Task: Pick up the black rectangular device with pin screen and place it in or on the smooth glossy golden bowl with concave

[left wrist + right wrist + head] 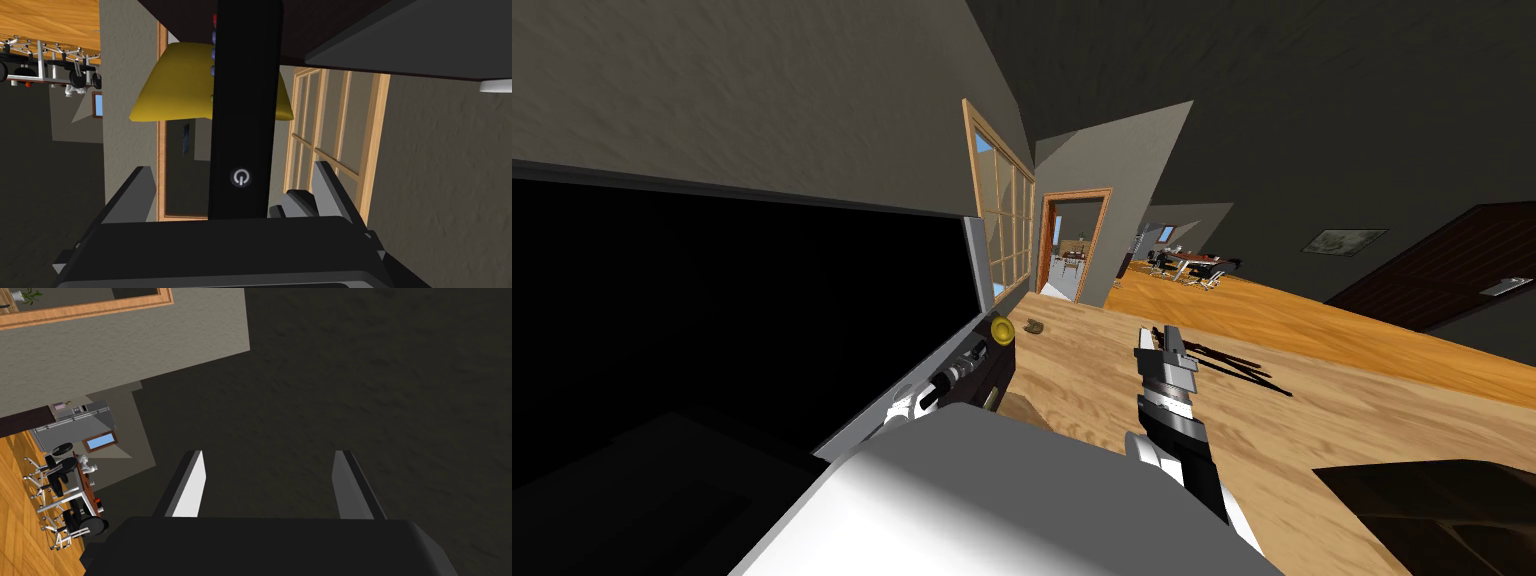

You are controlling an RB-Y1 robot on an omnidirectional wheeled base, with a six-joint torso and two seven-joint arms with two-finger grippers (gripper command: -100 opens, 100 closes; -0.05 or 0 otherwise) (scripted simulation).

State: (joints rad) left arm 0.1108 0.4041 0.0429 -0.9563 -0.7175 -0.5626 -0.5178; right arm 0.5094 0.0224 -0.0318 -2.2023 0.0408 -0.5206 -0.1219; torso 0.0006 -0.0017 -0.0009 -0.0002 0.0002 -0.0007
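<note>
The left jaws are spread wide. In the left wrist view the two fingers (136,196) stand well out to each side, and the black device (244,125) runs straight up between them. There is a gap on each side of it, so the fingers do not press it. The device is long and flat, with a round power button (240,177) near the jaws and a few small coloured buttons (214,46) at its far end.

That far end crosses in front of the yellow bowl (167,92). I cannot tell if the two touch.

From the head view the bowl (1001,329) sits on a dark cabinet, left of the light wood surface (1082,370), right beside a big black area with a grey frame (974,262). The left arm (952,380) reaches up to the bowl. A small brown thing (1033,325) lies on the surface just beside the bowl.

The right arm (1167,400) hangs over the surface, well apart from the bowl, with its dark shadow (1232,362) on the wood. The right jaws are spread too - its fingers (192,488) hold nothing.
</note>
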